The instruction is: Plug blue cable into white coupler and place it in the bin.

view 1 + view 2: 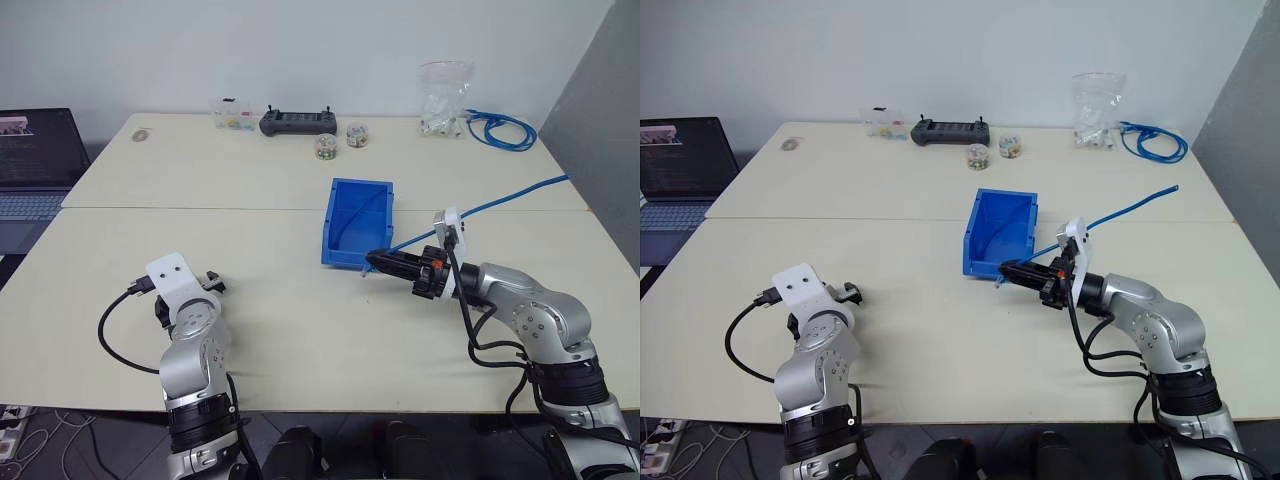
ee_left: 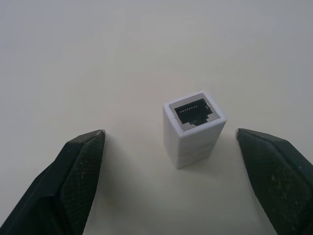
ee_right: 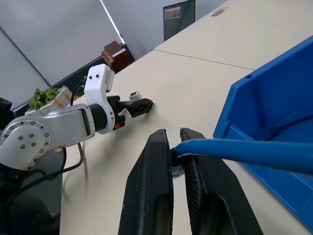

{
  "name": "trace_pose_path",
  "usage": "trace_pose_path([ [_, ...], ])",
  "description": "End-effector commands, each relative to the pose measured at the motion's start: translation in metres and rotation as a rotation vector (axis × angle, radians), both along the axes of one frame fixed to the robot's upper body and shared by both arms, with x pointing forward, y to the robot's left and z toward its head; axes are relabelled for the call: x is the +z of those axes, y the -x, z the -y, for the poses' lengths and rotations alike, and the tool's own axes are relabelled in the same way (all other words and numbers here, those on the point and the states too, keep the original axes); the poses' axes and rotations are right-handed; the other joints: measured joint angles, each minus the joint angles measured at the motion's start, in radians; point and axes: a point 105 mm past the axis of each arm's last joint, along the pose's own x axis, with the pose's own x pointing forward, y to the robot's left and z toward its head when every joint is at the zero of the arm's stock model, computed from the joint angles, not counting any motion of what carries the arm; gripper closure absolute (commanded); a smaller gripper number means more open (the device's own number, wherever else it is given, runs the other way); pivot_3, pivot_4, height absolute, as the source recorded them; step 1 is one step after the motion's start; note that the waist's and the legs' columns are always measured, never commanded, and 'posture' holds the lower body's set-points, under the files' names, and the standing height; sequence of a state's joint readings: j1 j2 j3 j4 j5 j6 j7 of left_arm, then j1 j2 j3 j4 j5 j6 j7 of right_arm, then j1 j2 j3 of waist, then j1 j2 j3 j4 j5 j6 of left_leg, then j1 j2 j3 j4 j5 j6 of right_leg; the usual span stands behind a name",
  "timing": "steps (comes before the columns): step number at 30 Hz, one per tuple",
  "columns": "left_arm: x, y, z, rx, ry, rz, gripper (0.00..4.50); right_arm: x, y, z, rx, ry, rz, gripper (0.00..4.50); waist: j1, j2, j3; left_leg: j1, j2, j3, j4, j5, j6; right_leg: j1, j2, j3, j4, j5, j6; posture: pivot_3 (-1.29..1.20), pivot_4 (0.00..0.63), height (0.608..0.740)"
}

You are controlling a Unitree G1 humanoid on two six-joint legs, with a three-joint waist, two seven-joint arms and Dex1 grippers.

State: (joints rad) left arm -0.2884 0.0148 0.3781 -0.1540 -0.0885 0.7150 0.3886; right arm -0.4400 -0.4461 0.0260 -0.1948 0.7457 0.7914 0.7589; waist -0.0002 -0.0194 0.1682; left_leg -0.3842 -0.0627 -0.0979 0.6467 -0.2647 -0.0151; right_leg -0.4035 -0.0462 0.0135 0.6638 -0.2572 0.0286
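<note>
Right hand [image 1: 372, 262] is clenched on the blue cable [image 1: 480, 211] close to its plug end, just beside the lower end of the bin [image 1: 358, 222]. From the grip, the cable runs up and away toward the worktop's [image 1: 300, 310] far right corner, clear of the surface. Bin sits near the middle of the worktop, right of centre. Left hand [image 2: 171, 171] stands released, fingers [image 2: 78, 166] spread wide on either side of the white coupler [image 2: 194, 127] without touching it. Coupler stands upright on the worktop near the front left, socket face upward, well apart from bin and cable.
</note>
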Motion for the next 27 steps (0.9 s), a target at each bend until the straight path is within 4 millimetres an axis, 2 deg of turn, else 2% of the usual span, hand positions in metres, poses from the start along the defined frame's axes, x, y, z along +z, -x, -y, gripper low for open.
trace_pose_path([
  [1, 0.002, -0.004, 0.001, -0.006, 0.001, 0.008, 0.00, 0.011, 0.005, -0.002, 0.011, -0.013, 0.052, 4.45, 0.000, 0.000, 0.000, 0.000, 0.000, 0.000, 0.000, 0.000, 0.000, 0.000, 0.000, 0.000, 0.000, 0.000, 0.000, 0.00, 0.150, 0.740],
  [6, -0.001, -0.004, 0.000, 0.003, 0.016, 0.006, 0.00, 0.011, 0.006, -0.001, 0.013, -0.012, 0.052, 4.45, 0.000, 0.000, 0.000, 0.000, 0.000, 0.000, 0.000, 0.000, 0.000, 0.000, 0.000, 0.000, 0.000, 0.000, 0.000, 0.00, 0.150, 0.740],
  [7, -0.001, -0.005, 0.000, 0.004, 0.017, 0.007, 0.36, 0.011, 0.006, -0.002, 0.013, -0.012, 0.052, 4.45, 0.000, 0.000, 0.000, 0.000, 0.000, 0.000, 0.000, 0.000, 0.000, 0.000, 0.000, 0.000, 0.000, 0.000, 0.000, 0.00, 0.150, 0.740],
  [8, -0.001, -0.005, 0.000, 0.005, 0.017, 0.008, 0.40, 0.011, 0.006, -0.002, 0.014, -0.013, 0.052, 4.45, 0.000, 0.000, 0.000, 0.000, 0.000, 0.000, 0.000, 0.000, 0.000, 0.000, 0.000, 0.000, 0.000, 0.000, 0.000, 0.00, 0.150, 0.740],
  [10, -0.001, -0.005, -0.002, 0.005, 0.007, 0.011, 0.79, 0.011, 0.006, -0.003, 0.014, -0.015, 0.052, 4.45, 0.000, 0.000, 0.000, 0.000, 0.000, 0.000, 0.000, 0.000, 0.000, 0.000, 0.000, 0.000, 0.000, 0.000, 0.000, 0.00, 0.150, 0.740],
  [13, -0.002, -0.006, -0.003, 0.001, 0.001, 0.012, 1.57, 0.012, 0.005, -0.003, 0.013, -0.017, 0.053, 4.45, -0.002, 0.000, 0.000, 0.000, 0.000, 0.000, 0.000, 0.000, -0.001, 0.000, 0.000, 0.000, 0.000, 0.000, 0.000, 0.00, 0.150, 0.740],
  [15, -0.002, -0.006, -0.004, -0.004, 0.001, 0.014, 1.89, 0.012, 0.005, -0.004, 0.011, -0.017, 0.053, 4.45, -0.003, 0.000, 0.000, 0.000, 0.001, 0.000, 0.000, 0.000, -0.001, 0.000, 0.000, 0.000, 0.000, 0.000, 0.000, 0.00, 0.150, 0.740],
  [16, -0.003, -0.005, -0.004, -0.007, -0.002, 0.012, 2.23, 0.012, 0.005, -0.004, 0.010, -0.017, 0.054, 4.45, -0.003, 0.000, 0.000, 0.000, 0.001, 0.000, 0.000, 0.000, -0.001, 0.000, 0.001, 0.000, 0.000, 0.000, 0.000, 0.00, 0.150, 0.740],
  [18, -0.005, -0.002, -0.005, -0.009, -0.005, 0.008, 2.53, 0.012, 0.004, -0.004, 0.007, -0.016, 0.056, 4.45, -0.003, 0.000, 0.000, 0.000, 0.001, 0.000, 0.000, 0.000, -0.001, 0.000, 0.001, 0.000, 0.000, 0.000, 0.000, 0.00, 0.150, 0.740],
  [22, -0.006, 0.001, -0.005, -0.037, -0.022, 0.007, 3.41, 0.012, 0.003, -0.003, -0.001, -0.017, 0.059, 4.45, -0.004, 0.000, 0.000, 0.001, 0.001, 0.001, 0.000, 0.000, -0.001, 0.000, 0.001, 0.001, 0.000, 0.000, 0.000, 0.00, 0.150, 0.740],
  [23, -0.005, 0.002, -0.003, -0.064, -0.031, 0.011, 3.61, 0.011, 0.003, -0.003, -0.002, -0.017, 0.059, 4.45, -0.004, 0.000, 0.000, 0.001, 0.001, 0.001, 0.000, 0.000, -0.001, 0.000, 0.001, 0.001, 0.000, 0.000, 0.000, 0.00, 0.150, 0.740],
  [25, -0.005, 0.003, 0.009, -0.191, -0.046, 0.016, 3.66, 0.012, 0.004, -0.002, -0.009, -0.013, 0.065, 4.45, -0.005, 0.000, 0.000, 0.001, 0.001, 0.001, 0.000, 0.000, -0.001, 0.000, 0.001, 0.001, 0.000, 0.000, 0.000, 0.00, 0.150, 0.740],
  [27, -0.004, 0.002, 0.029, -0.379, -0.064, 0.013, 3.66, 0.011, 0.004, 0.002, -0.021, 0.002, 0.077, 4.45, -0.004, 0.000, 0.000, 0.001, 0.001, 0.001, -0.001, 0.000, -0.001, 0.000, 0.001, 0.001, 0.000, 0.000, 0.000, 0.00, 0.150, 0.740],
])
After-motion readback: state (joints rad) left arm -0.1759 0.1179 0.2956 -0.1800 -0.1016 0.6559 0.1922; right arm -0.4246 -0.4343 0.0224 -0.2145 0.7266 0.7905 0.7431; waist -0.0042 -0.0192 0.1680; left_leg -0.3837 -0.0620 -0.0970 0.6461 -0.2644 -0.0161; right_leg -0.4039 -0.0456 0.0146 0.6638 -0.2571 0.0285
